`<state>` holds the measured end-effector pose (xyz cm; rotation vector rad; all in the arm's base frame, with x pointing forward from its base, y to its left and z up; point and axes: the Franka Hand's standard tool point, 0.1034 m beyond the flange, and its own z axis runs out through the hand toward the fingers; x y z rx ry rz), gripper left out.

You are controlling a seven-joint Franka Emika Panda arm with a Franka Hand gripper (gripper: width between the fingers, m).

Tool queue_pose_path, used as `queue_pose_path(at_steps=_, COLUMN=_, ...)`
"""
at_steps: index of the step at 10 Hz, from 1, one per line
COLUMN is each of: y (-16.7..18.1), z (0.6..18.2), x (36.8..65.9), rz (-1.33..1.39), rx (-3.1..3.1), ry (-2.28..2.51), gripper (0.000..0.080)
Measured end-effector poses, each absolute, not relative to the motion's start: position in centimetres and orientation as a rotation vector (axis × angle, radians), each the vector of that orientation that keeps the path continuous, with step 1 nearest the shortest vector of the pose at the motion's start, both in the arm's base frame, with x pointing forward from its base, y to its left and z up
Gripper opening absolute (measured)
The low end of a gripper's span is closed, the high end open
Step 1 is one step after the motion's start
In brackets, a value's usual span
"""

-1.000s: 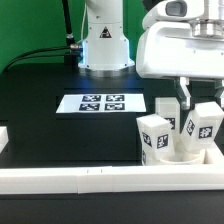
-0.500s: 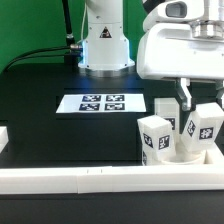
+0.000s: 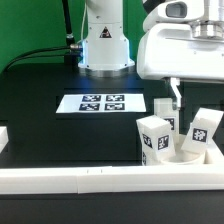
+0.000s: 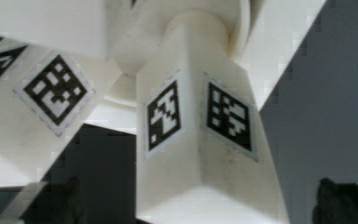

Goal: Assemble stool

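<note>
In the exterior view the white round seat lies at the front right, mostly hidden by three tagged white leg blocks standing in it: one at the left, one behind and a tilted one at the right. My gripper hangs just above them, with one dark finger showing. In the wrist view a leg block stands between my two dark fingertips with gaps on both sides, so the gripper is open. Another leg block stands beside it.
The marker board lies flat on the black table in the middle. White border rails run along the front and the right side. The robot base stands at the back.
My gripper has opened; only one finger now shows. The right leg block is still between the fingers and leans more.
</note>
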<state>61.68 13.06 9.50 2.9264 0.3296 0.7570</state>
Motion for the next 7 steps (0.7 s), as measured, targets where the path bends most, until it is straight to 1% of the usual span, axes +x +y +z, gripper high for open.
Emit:
queue_pose_path(at_steps=6, y=12.9, z=9.6, x=61.7, rz=0.738, rx=2.926, ry=0.340, gripper=0.0649)
queue_pose_path(at_steps=7, y=12.5, z=10.8, x=62.0, rz=0.675, rx=2.945, ry=0.333, gripper=0.0649)
